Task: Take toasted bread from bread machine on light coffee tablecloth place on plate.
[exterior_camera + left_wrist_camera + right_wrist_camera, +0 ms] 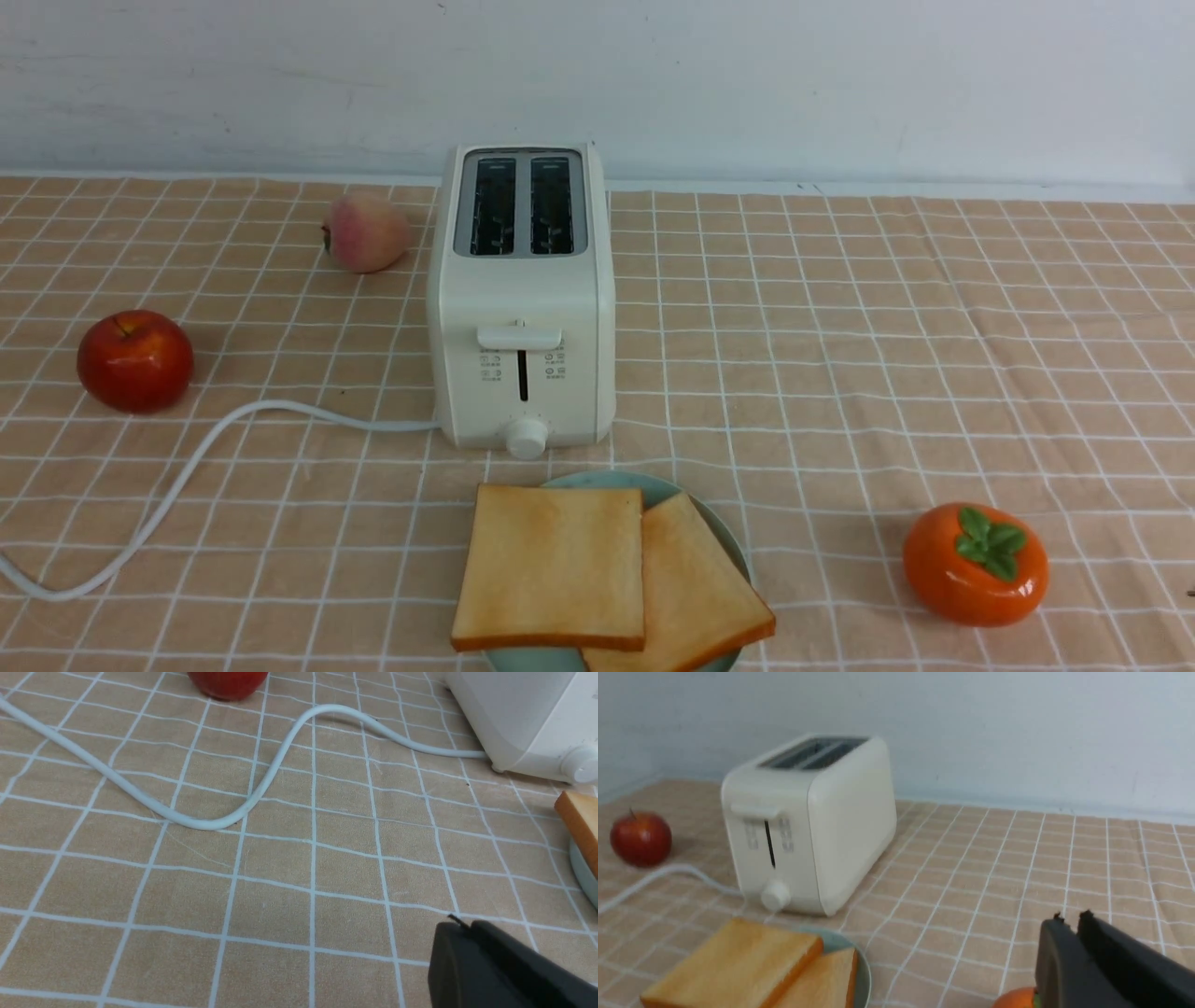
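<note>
both square golden-brown toast slices (551, 565) lie overlapped on the round pale mint plate (597, 482), just in front of the cream two-slot toaster (521, 299) — slots empty. judged light, stiff, crumbly; best taken by the crust edges. left gripper (460, 926) clenched, empty; right gripper (1070, 921) nearly closed, empty. open peach checked cloth (840, 355) right; white cord (187, 476) left.

The toaster (808, 826) stands on the checked cloth (971, 882), both slots empty. Two toast slices (738, 966) lie overlapping on the plate (859, 970) just before the toaster's knob side. An apple (641, 837) sits beyond the cord (658, 879), to the toaster's left. The right gripper (1069, 926) hangs well apart from the toaster, jaws nearly together, holding nothing, above an orange fruit (1015, 998).
</note>
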Available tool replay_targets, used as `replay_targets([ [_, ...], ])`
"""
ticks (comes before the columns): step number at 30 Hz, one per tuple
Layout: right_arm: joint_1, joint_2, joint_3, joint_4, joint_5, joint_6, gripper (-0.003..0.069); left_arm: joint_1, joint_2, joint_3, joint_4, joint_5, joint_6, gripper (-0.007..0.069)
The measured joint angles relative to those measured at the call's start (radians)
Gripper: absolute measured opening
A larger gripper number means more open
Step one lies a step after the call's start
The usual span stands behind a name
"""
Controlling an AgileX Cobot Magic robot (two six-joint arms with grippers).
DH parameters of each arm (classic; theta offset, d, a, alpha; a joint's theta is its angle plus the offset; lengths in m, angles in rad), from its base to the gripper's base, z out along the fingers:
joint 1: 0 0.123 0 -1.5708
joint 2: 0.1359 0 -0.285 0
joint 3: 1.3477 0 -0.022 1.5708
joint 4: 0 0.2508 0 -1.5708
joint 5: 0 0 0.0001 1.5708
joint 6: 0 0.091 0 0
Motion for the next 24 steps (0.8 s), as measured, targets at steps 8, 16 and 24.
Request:
replay_targets([
  [8,-0.148,-0.102,0.000,0.225,0.000,-0.408,0.0074,0.000,0.000,0.000,0.000,0.000,0.000,0.0017],
  [16,-0.189,-0.145,0.025,0.283,0.257,-0.476,0.0085,0.000,0.000,0.000,0.000,-0.001,0.000,0.0024],
  [24,-0.192,-0.185,0.129,0.339,0.386,-0.439,0.0094,0.000,0.000,0.000,0.000,-0.002,0.000,0.0034],
])
